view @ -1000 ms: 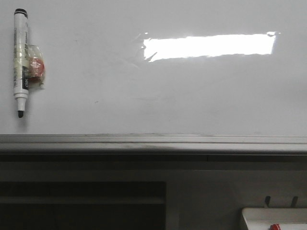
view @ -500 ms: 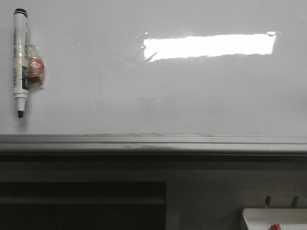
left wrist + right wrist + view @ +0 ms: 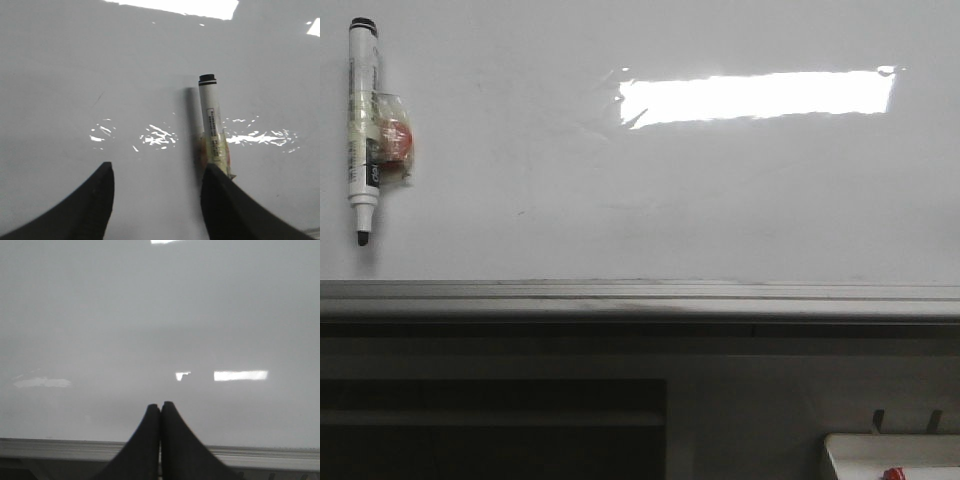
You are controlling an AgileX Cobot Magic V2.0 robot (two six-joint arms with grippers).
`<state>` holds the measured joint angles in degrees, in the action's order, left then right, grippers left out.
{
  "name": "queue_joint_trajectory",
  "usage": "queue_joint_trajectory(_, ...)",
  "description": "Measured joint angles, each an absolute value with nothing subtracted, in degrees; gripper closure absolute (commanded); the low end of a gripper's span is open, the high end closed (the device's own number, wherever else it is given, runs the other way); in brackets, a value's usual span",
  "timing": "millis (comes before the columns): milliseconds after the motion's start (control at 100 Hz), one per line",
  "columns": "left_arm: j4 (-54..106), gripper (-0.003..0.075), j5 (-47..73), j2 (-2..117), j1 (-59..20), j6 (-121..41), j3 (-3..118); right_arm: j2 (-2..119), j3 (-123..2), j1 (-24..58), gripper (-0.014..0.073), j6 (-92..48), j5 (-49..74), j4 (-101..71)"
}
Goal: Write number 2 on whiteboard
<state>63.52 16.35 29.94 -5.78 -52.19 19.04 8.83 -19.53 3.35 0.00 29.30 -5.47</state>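
The whiteboard point(image 3: 650, 190) fills the upper part of the front view; its glossy surface carries faint smudges and a bright rectangular reflection point(image 3: 757, 96) toward 1 o'clock from the middle; the grey bottom rail point(image 3: 640, 297) runs across below it. No number 2 is drawn on the board in any view; the surface has no ink strokes. A marker point(image 3: 363, 128) sits upright on the board at about 10 o'clock, black cap end up and dark tip down; a small clear packet with something red inside point(image 3: 393, 140) is fastened to its side. In the left wrist view the left gripper point(image 3: 157, 187) is spread wide in front of the board; the marker point(image 3: 212, 122) lies just beside one finger point(image 3: 225, 205), but I cannot tell if they touch. In the right wrist view the right gripper point(image 3: 160, 412) has its fingers pressed together, with nothing between them, just above the rail point(image 3: 60, 447). At 5 o'clock in the front view, a white tray corner point(image 3: 890, 452) shows a small red thing point(image 3: 894, 474).
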Motion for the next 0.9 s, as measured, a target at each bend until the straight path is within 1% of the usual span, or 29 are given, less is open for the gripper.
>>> queue_joint_trajectory(200,64.00,0.0367,13.75,30.03,-5.78,-53.15,19.04,8.83,-19.53,3.35,0.0657,0.00,29.30,-5.47)
queue_joint_trajectory(610,63.66,0.0367,13.22,30.03,-5.92,-53.01,19.04,8.83,-19.53,3.35,0.0657,0.00,29.30,-5.43)
queue_joint_trajectory(680,56.61,0.0367,12.42,30.03,-7.03,-46.87,19.04,8.83,-19.53,3.35,0.0657,0.00,29.30,-5.43)
queue_joint_trajectory(750,44.02,0.0367,10.58,29.91,-9.56,-33.54,19.04,8.83,-19.53,3.35,0.0657,0.00,29.30,-5.43)
queue_joint_trajectory(800,33.37,0.0367,8.28,29.91,-12.35,-20.36,18.94,8.83,-19.53,3.35,0.0657,0.00,29.30,-5.43)
queue_joint_trajectory(900,12.37,0.0368,1.87,29.91,-20.41,-1.33,17.56,8.83,-19.53,3.35,0.0657,0.00,29.30,-5.43)
